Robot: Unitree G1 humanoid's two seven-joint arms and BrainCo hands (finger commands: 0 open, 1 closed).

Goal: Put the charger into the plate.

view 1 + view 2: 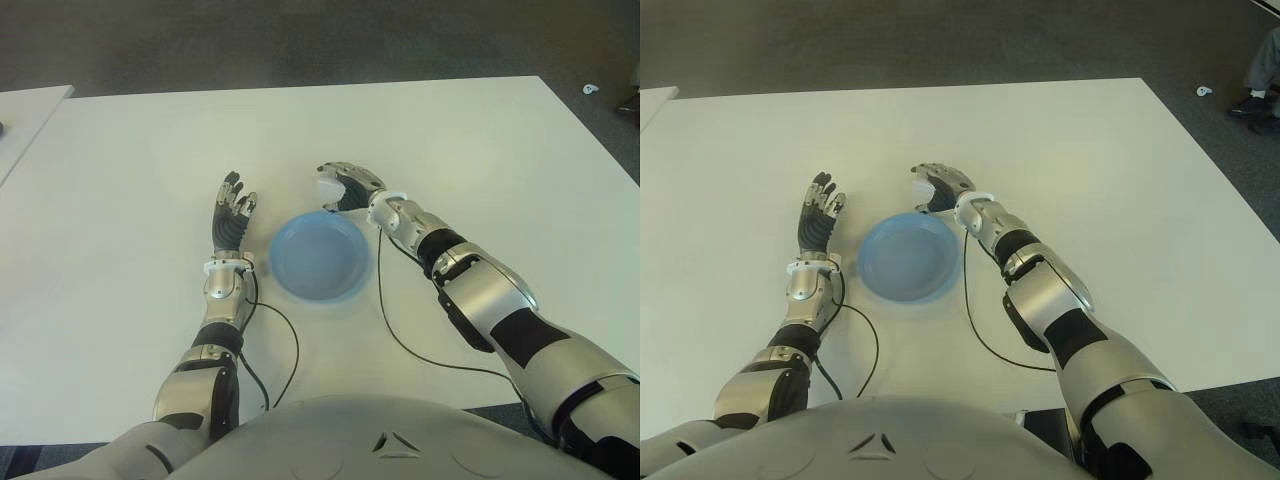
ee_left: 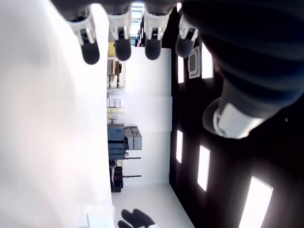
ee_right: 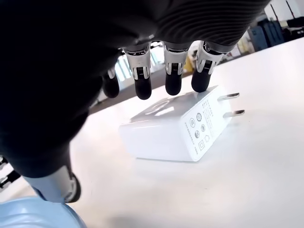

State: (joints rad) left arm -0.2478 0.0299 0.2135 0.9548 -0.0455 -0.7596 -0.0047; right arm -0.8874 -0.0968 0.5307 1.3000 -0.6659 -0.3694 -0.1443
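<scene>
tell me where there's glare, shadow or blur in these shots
Left wrist view: the table is washed out to near white, ceiling lights glare, and the left hand is dark. Right wrist view: the charger is sharp and casts a soft shadow; the right hand is a dark, blurred mass. Eye views: even light, plate clear.

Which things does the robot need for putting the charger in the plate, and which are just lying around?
Needed for the job:
- charger, white, lying on the table just beyond the plate
- plate, blue, nothing in it
- right hand, fingers open over the charger, not yet holding it

Not needed for the job:
- left hand, open, left of the plate
- black cable on the table
</scene>
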